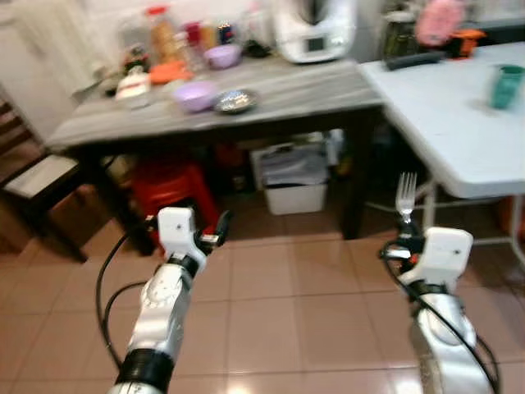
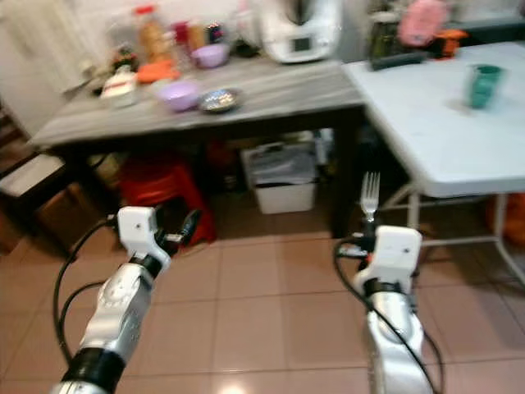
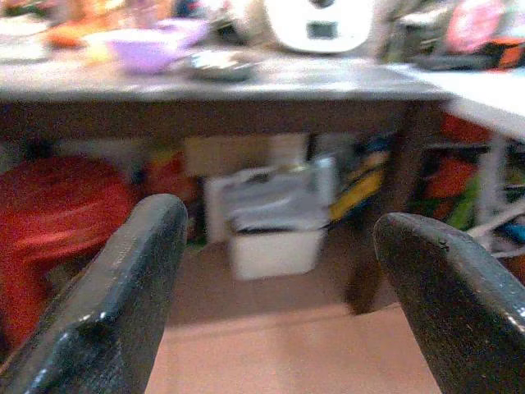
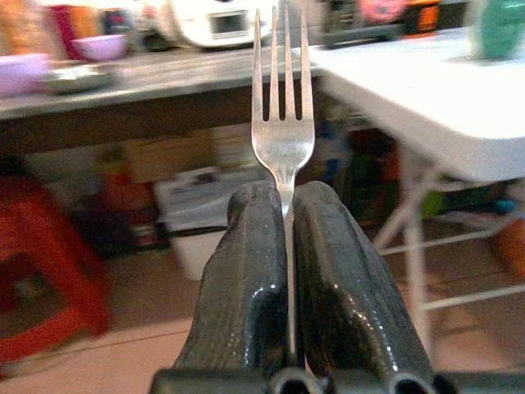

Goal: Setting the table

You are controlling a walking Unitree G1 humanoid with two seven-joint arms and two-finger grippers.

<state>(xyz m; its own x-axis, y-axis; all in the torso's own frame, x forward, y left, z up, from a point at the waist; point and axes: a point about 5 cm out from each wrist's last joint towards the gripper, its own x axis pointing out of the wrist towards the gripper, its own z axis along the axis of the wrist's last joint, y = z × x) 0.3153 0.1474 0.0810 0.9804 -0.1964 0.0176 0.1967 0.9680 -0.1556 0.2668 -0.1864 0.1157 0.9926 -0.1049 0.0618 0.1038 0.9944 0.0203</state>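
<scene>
My right gripper (image 4: 287, 205) is shut on a silver fork (image 4: 282, 123), which lies about level with its tines forward (image 1: 406, 195). It hovers over the tiled floor, short of the white table (image 1: 459, 123) at the right. A teal cup (image 1: 506, 85) stands on that table. My left gripper (image 3: 279, 246) is open with nothing between its fingers, held low on the left (image 1: 215, 234), facing the grey table (image 1: 303, 90). On the grey table sit a purple bowl (image 1: 195, 94) and a small metal dish (image 1: 236, 101).
A white kitchen machine (image 1: 316, 31), bottles and another purple bowl (image 1: 222, 56) crowd the back of the grey table. Beneath it are a red stool (image 1: 168, 187) and a white bin (image 1: 295, 185). A wooden chair (image 1: 37, 180) stands at the left. Tiled floor lies ahead.
</scene>
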